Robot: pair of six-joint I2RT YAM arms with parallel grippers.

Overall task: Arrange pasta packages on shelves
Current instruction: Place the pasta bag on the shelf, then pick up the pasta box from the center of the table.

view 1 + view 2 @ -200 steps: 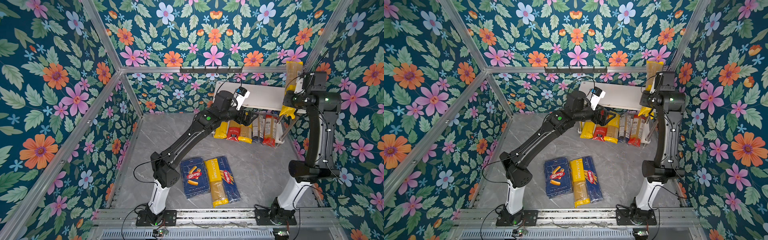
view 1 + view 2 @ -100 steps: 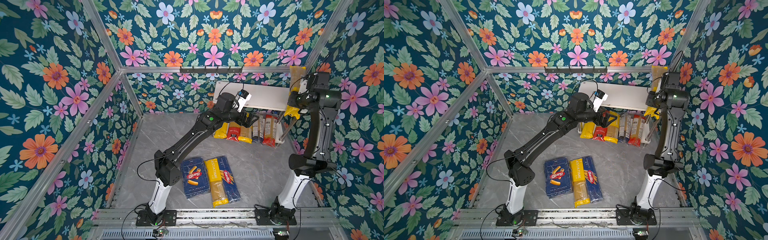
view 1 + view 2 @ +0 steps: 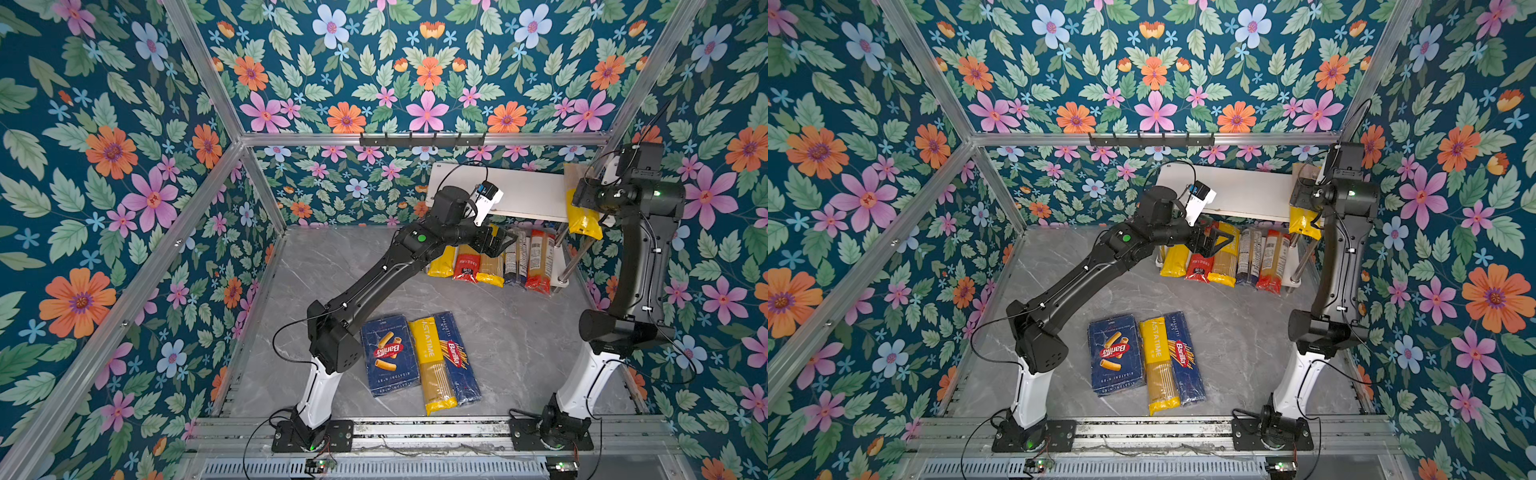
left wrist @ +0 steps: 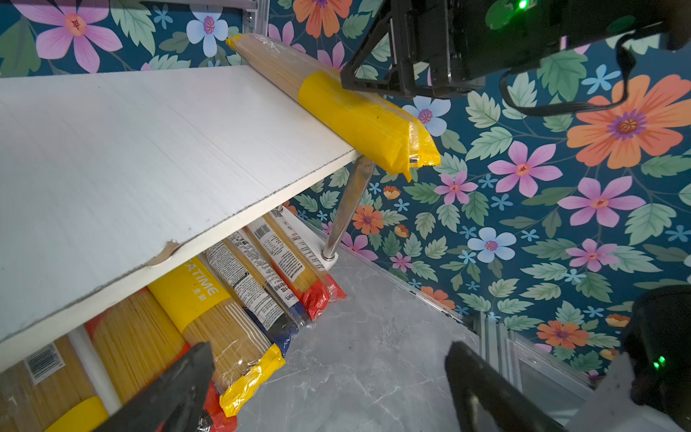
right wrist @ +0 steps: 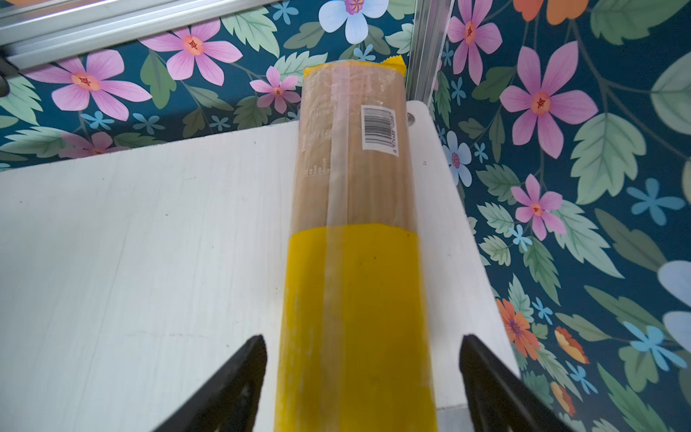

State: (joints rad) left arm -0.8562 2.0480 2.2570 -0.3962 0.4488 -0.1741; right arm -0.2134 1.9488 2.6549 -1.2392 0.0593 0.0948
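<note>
The shelves (image 3: 532,195) stand at the back right, two white boards on chrome posts. A long yellow pasta package (image 5: 355,262) lies on the upper board (image 5: 149,243) at its right end and overhangs the front edge (image 3: 584,218). My right gripper (image 5: 362,338) is open astride it, with a gap on each side. Several pasta packages (image 3: 490,262) lie in a row on the lower board. My left gripper (image 4: 329,348) hangs open and empty just in front of them (image 3: 498,245). A wide Barilla pack (image 3: 388,355), a yellow bag (image 3: 432,365) and a narrow Barilla pack (image 3: 457,357) lie on the floor.
A black hook rail (image 3: 422,139) runs along the back wall above the shelves. The right floral wall stands close beside the rack's chrome post (image 4: 347,209). An aluminium rail (image 3: 415,432) with both arm bases closes the front of the grey marble floor (image 3: 519,332).
My right gripper has opened and let go of the yellow package, which has come down onto the upper board. The left arm has shifted slightly right and stays open.
</note>
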